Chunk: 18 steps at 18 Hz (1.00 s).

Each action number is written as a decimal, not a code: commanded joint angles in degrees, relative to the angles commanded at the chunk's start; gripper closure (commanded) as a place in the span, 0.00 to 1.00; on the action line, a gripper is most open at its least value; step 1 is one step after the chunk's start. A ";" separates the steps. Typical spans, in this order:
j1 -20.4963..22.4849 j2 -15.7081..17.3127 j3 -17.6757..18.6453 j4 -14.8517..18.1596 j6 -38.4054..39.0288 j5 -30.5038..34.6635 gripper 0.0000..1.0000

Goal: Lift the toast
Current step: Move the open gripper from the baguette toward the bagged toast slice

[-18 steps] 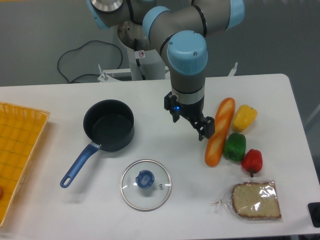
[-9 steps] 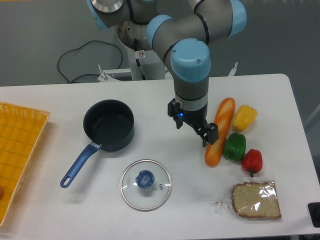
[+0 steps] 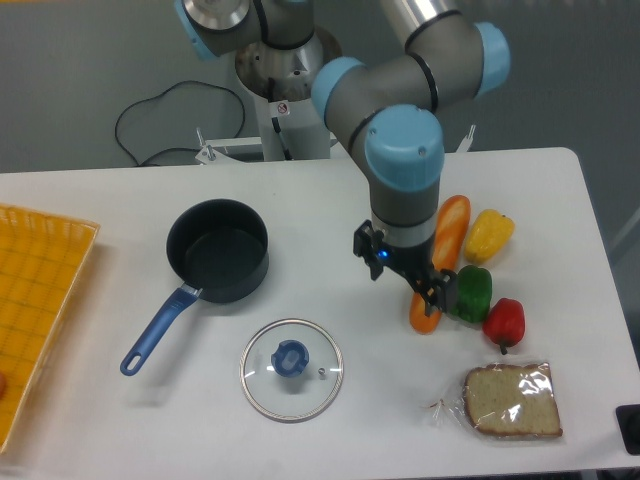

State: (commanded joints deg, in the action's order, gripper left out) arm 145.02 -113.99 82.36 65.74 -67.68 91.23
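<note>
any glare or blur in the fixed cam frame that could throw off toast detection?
Fixed camera: bright glare patches on the toast from its shiny plastic wrap; the glass lid shows only faint reflections. Lighting is even, shadows soft. The gripper looks slightly soft; the table and its objects are sharp.

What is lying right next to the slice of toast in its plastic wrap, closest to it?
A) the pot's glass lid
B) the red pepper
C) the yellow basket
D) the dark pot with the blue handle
B: the red pepper sits just above the toast near the table's right edge, while the glass lid, the pot and the yellow basket all lie farther off to the left.
</note>
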 joint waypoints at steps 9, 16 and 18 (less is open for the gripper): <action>1.23 -5.98 -4.83 -0.09 -0.09 -1.58 0.00; 1.76 -9.49 -8.61 -0.26 -0.62 -2.20 0.00; 1.76 -10.46 -9.67 -0.44 -0.70 -2.20 0.00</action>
State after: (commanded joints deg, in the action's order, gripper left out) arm 146.78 -124.45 72.69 65.30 -68.38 89.03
